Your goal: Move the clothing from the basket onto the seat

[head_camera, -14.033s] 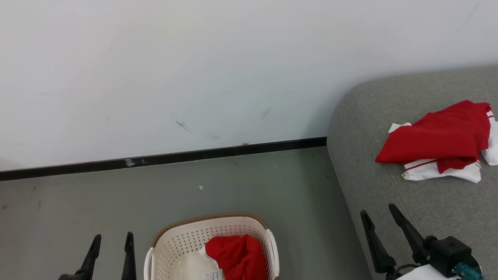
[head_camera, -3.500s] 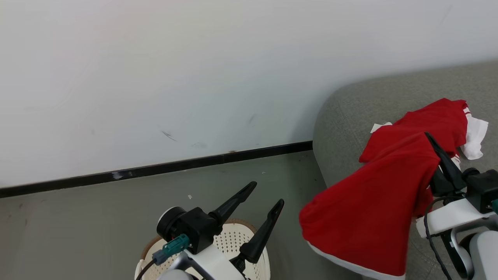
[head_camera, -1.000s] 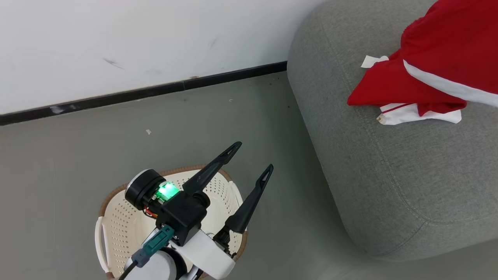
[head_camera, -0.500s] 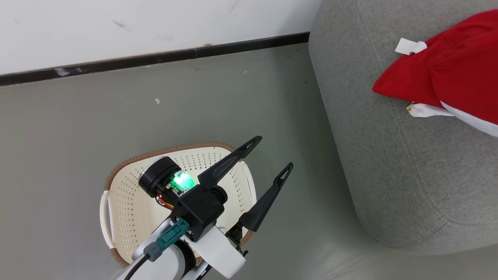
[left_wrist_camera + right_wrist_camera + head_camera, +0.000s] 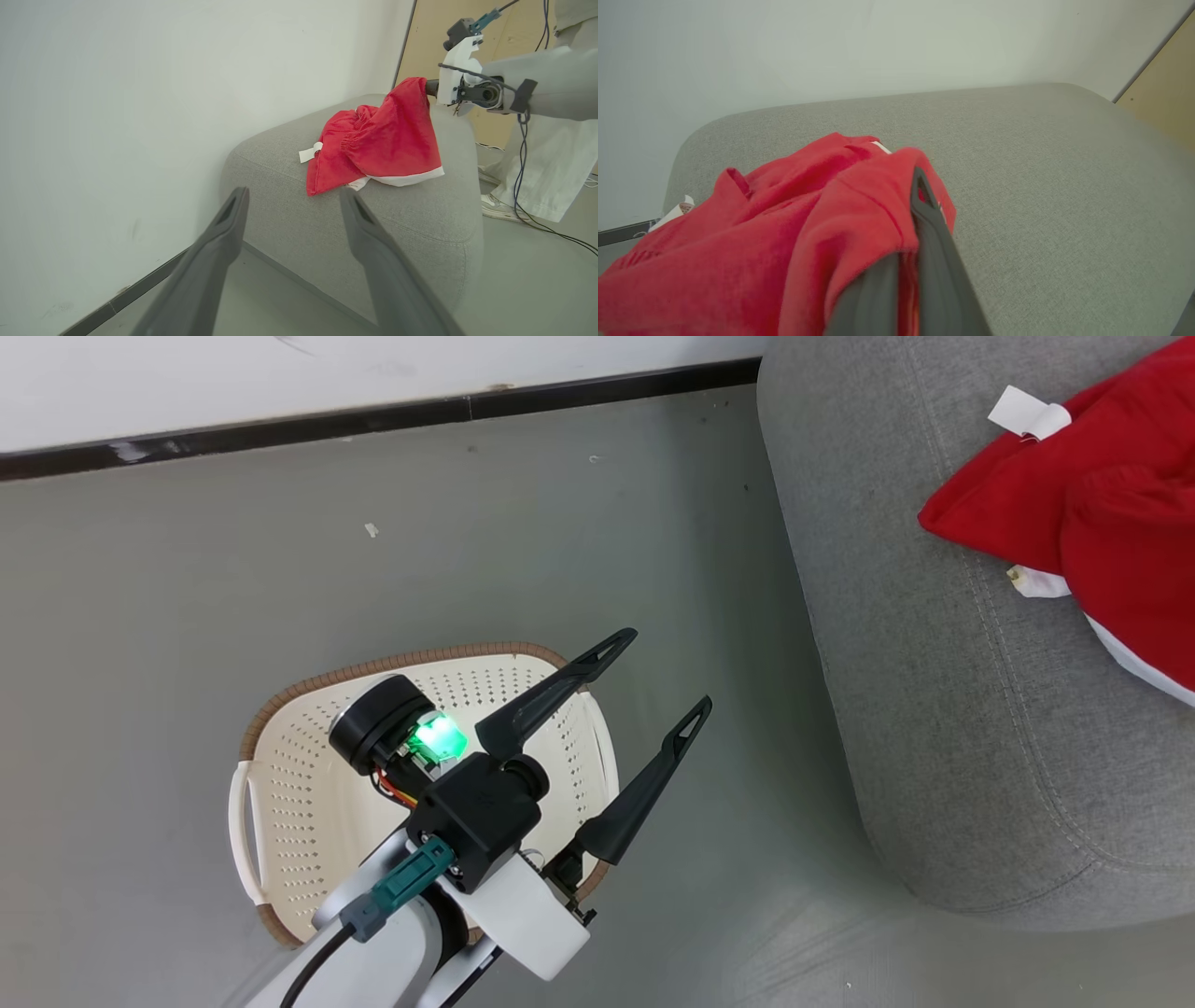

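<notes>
Left tool (image 5: 667,668): fingers spread wide, holding nothing; in the head view it sits over the basket (image 5: 280,784). The basket stands on the floor (image 5: 140,569), near the seat (image 5: 934,709) but apart from it. Right tool (image 5: 917,196): fingers closed on a fold of one red garment (image 5: 397,135), lifted above the seat, white-trimmed hem resting on the cushion. Second red garment (image 5: 329,163) lies on the seat, partly under the first.
</notes>
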### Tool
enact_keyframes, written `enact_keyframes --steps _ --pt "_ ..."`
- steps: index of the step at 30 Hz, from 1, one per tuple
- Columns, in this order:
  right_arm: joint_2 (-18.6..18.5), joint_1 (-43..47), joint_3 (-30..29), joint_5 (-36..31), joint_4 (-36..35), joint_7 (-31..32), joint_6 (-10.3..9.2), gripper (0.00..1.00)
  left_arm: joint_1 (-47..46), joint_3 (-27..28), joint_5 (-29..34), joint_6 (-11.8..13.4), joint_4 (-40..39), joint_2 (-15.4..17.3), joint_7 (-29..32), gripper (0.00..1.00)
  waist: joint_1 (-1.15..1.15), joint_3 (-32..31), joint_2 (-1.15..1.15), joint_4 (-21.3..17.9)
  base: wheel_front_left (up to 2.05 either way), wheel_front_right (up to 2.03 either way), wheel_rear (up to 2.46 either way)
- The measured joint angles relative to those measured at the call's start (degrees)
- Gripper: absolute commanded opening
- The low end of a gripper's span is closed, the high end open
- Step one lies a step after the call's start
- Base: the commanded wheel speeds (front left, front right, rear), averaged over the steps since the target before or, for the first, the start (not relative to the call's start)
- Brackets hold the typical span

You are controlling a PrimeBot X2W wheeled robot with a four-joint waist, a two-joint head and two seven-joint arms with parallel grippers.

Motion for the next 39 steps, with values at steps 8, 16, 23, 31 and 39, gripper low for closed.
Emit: enact_keyframes --steps 8,16,23,31,39 --pt "1.77 0.15 0.14 -0.2 3.39 -0.25 0.0 0.0 -0.97 0.19 0.47 -0.26 0.88 0.37 -0.01 1.0 0.0 1.21 0.0 0.1 0.0 0.0 0.0" --pt "2.74 1.6 0.22 -0.19 5.77 -0.55 0.0 0.49 -1.21 0.29 0.46 -0.56 2.0 0.33 -0.11 1.0 0.0 0.79 0.0 -0.43 0.0 0.0 0.0" --pt "3.35 2.92 2.8 1.81 6.36 -1.0 0.0 1.0 -1.21 0.13 0.01 -1.05 3.16 -0.18 -1.05 1.0 0.0 0.13 0.0 -1.58 0.0 0.0 0.0" --pt "3.76 4.77 8.47 3.82 5.2 -1.2 0.0 1.0 -1.21 0.0 -0.65 -1.53 4.53 -0.73 -2.19 1.0 0.0 -0.99 0.0 -3.42 0.0 0.0 0.0" --pt "3.8 9.17 13.37 5.26 1.62 -1.89 0.0 1.0 -1.21 0.3 -1.18 -1.55 5.81 -0.86 -3.52 1.0 0.0 -2.43 0.0 -5.67 0.0 0.0 0.0"
